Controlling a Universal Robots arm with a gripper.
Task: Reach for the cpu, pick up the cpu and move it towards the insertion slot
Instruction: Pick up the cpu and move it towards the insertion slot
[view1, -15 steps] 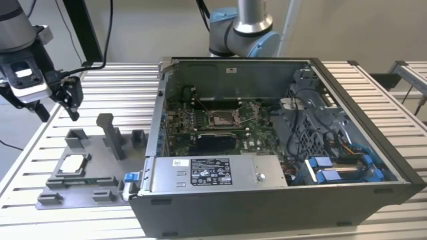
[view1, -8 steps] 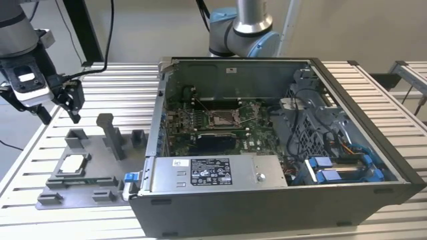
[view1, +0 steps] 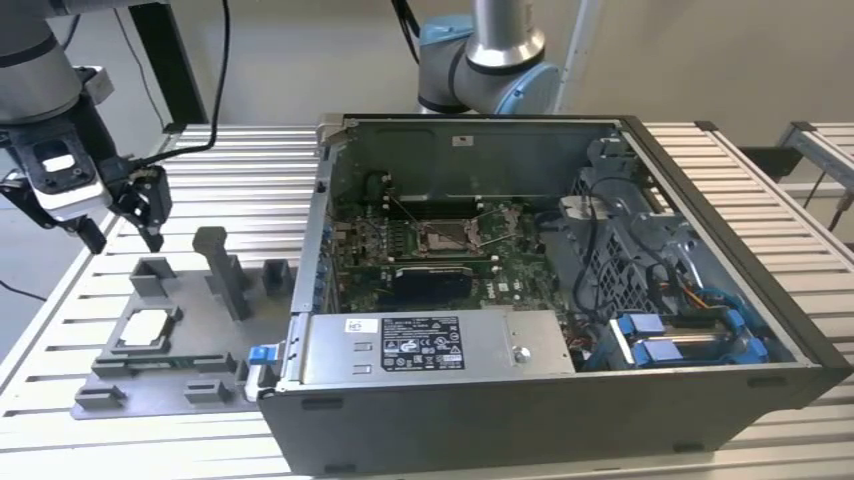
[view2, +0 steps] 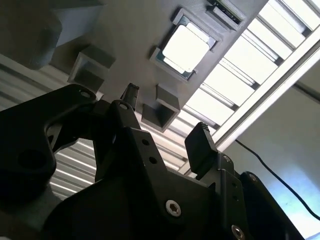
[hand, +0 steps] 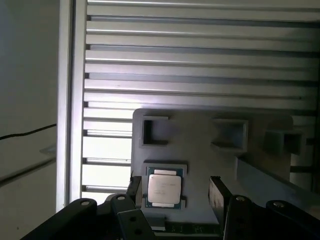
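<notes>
The robot's black gripper (view1: 123, 238) hovers with its fingers (view1: 151, 210) spread wide and empty above the small silver square cpu (view1: 147, 325). The cpu lies flat in a recess of the grey plastic fixture plate (view1: 200, 365) on the slatted aluminium tabletop (view1: 254, 160). The square metal-framed insertion slot (view1: 447, 235) sits well apart, inside the open dark computer case (view1: 534, 420).

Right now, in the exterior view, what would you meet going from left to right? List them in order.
The chip → tall grey post → socket → blue drive cage.
</notes>
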